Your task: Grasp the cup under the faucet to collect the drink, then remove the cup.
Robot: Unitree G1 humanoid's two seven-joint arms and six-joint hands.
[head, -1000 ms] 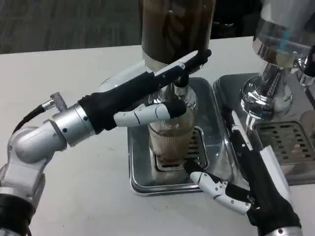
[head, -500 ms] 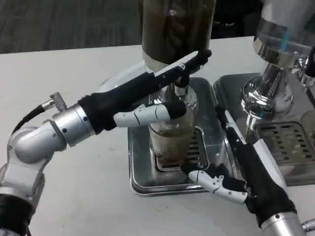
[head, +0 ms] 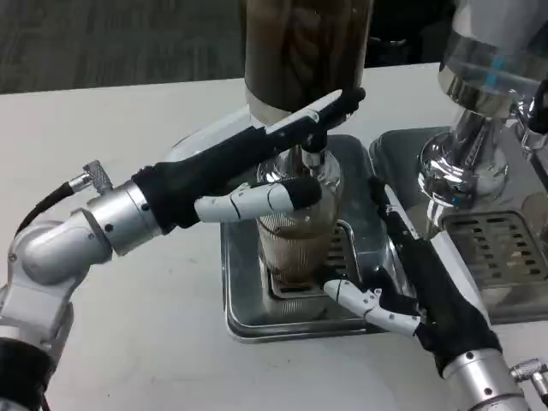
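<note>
**Under the faucet: cup between our two robot hands**

Beneath the faucet (head: 313, 154) of the dark drink dispenser (head: 304, 51), we see the ribbed glass cup (head: 295, 244) standing upright on the grate of the metal drip tray (head: 248, 300). There is brownish liquid in the cup, darkest near its bottom.

Our left robot hand (head: 257, 167) reaches across from the cup's left. Its long fingers (head: 330, 110) lie stretched out against the dispenser's base just above the faucet, while its thumb (head: 257, 199) crosses in front of the cup's rim. It grips nothing; the fingers are extended, not wrapped round the glass.

Our right robot hand (head: 411, 282) lies over the tray's right edge, just right of the cup. Its fingers are spread, one black fingertip (head: 338, 291) pointing at the cup's foot; whether it touches the glass we cannot tell.

Beyond the right robot hand, a second dispenser (head: 488, 94) with a clear tank stands on its own tray on the white table (head: 137, 342).
</note>
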